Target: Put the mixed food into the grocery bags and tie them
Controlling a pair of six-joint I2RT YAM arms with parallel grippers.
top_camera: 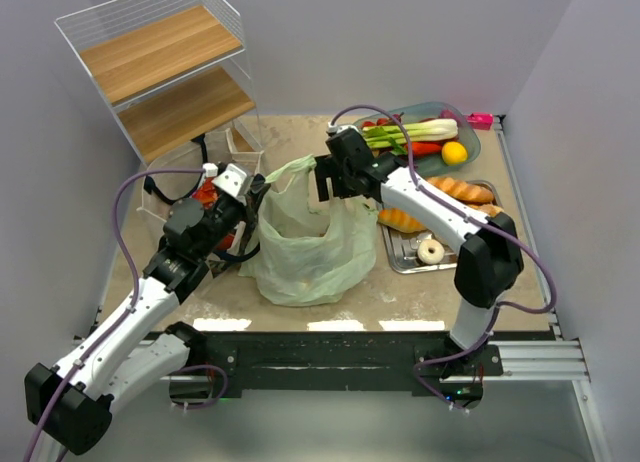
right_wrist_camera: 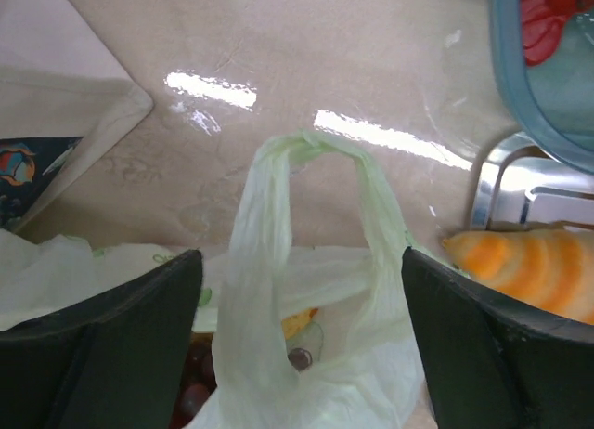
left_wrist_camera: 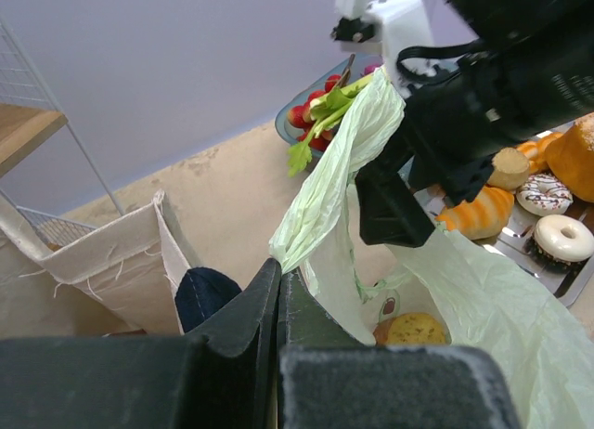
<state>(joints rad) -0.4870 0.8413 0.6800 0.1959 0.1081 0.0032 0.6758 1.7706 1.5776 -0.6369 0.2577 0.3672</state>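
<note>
The pale-green avocado-print bag [top_camera: 305, 247] stands open in the middle of the table. My left gripper [top_camera: 256, 195] is shut on its left handle [left_wrist_camera: 320, 192] and holds it raised and taut; the jaws are pressed together in the left wrist view [left_wrist_camera: 279, 267]. My right gripper [top_camera: 329, 177] is open above the bag's far side. In the right wrist view [right_wrist_camera: 302, 299] the right handle loop [right_wrist_camera: 278, 225] stands between the spread fingers, untouched. Grapes [right_wrist_camera: 190, 387] and a yellowish item [left_wrist_camera: 415, 329] lie inside the bag. The beige canvas tote [top_camera: 170, 204] sits left of it, with red packets [top_camera: 207, 192] inside.
A teal plate [top_camera: 470, 132] at the back right holds leek [top_camera: 415, 132], red pepper and a lemon [top_camera: 454, 153]. A metal tray [top_camera: 400, 257] holds bread [top_camera: 462, 189], croissants [top_camera: 402, 221] and two doughnuts [top_camera: 431, 250]. A wire-and-wood shelf rack [top_camera: 165, 67] stands at the back left.
</note>
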